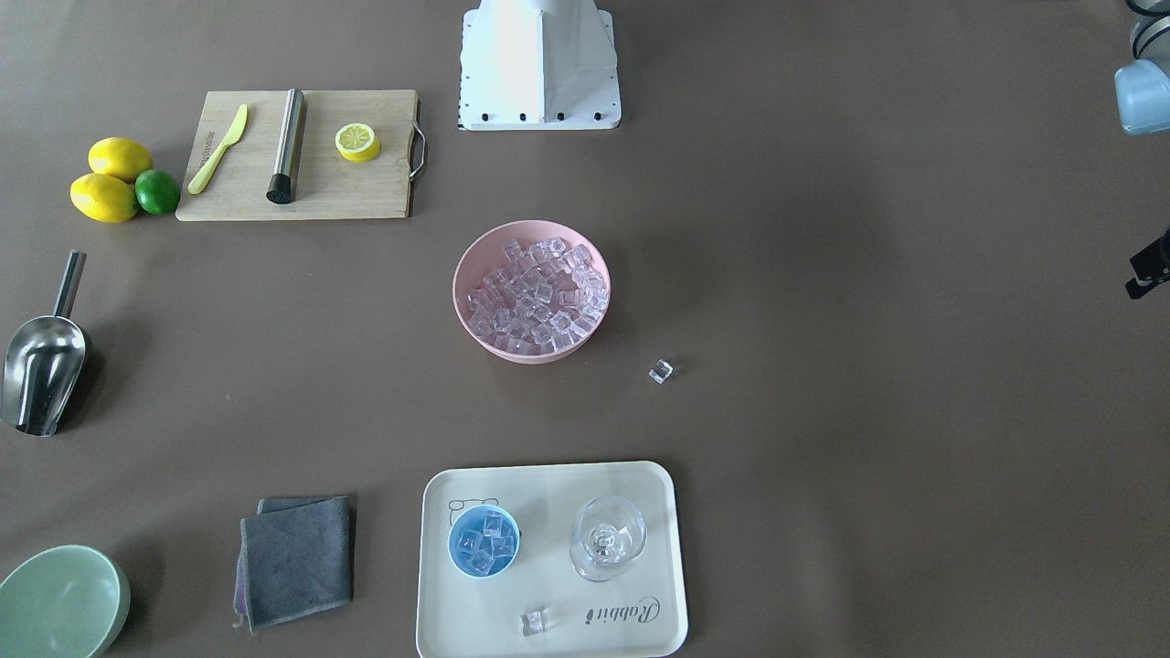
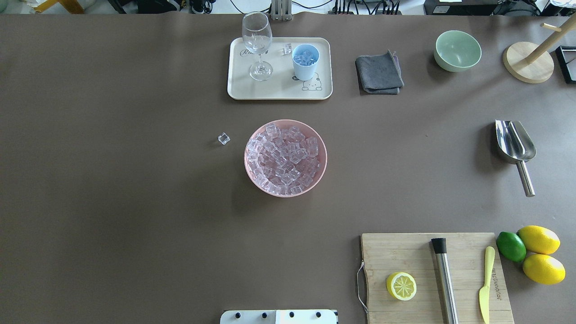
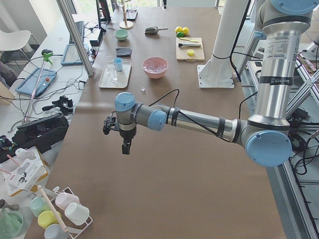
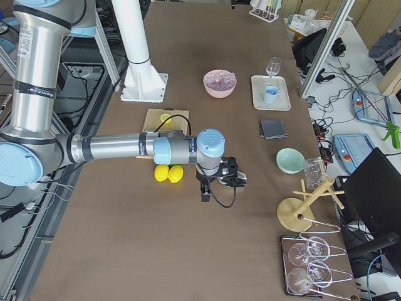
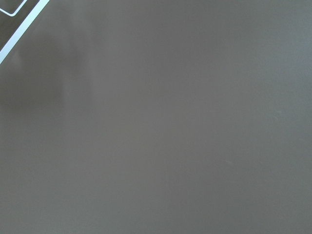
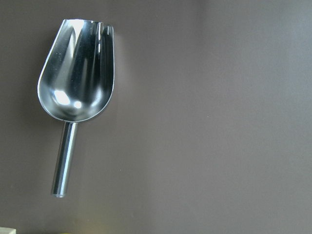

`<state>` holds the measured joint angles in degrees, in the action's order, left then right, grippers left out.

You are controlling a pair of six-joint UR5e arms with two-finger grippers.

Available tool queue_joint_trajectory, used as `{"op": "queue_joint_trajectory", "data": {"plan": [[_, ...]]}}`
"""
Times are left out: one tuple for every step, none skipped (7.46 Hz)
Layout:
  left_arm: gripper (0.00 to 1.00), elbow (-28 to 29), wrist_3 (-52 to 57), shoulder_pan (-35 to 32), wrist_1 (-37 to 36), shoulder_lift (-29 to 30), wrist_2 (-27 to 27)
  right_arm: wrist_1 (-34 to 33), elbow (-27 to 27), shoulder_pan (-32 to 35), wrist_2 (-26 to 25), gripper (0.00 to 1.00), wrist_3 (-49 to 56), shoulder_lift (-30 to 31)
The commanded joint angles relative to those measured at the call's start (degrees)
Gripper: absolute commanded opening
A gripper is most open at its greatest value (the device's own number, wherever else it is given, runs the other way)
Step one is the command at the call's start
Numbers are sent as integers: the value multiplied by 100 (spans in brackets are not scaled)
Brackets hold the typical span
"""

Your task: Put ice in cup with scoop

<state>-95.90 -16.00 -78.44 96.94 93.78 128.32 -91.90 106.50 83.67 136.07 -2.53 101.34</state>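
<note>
The steel scoop [image 1: 41, 361] lies empty on the table at the robot's right, also in the overhead view [image 2: 513, 144] and in the right wrist view [image 6: 78, 83]. The light-blue cup [image 1: 483, 541] stands on the cream tray [image 1: 548, 484] and holds several ice cubes. More ice [image 1: 535, 292] fills the pink bowl [image 1: 475, 329]. One cube [image 1: 660, 370] lies on the table, another [image 1: 533, 622] on the tray. My right gripper [image 4: 205, 191] hangs above the scoop, apart from it. My left gripper [image 3: 125, 147] hangs over bare table far to the left. I cannot tell whether either is open.
A clear stemmed glass [image 1: 608, 539] stands on the tray beside the cup. A grey cloth [image 1: 295, 559] and a pale green bowl [image 1: 59, 603] lie beyond the scoop. A cutting board [image 1: 302, 155] holds a knife, a steel cylinder and a lemon half; lemons and a lime [image 1: 157, 192] lie beside it.
</note>
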Motion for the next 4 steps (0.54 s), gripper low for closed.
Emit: {"op": "queue_joint_trajectory", "data": {"plan": [[98,10,0,4,0,0,0,-3,-103,185,-19,100,50,70],[98,-16,0,4,-9,0,0,-3,-94,211,-19,100,50,96],[98,-7,0,4,-9,0,0,5,-103,220,-36,100,50,105],[98,-16,0,4,-9,0,0,5,-94,238,-28,100,146,149]]}}
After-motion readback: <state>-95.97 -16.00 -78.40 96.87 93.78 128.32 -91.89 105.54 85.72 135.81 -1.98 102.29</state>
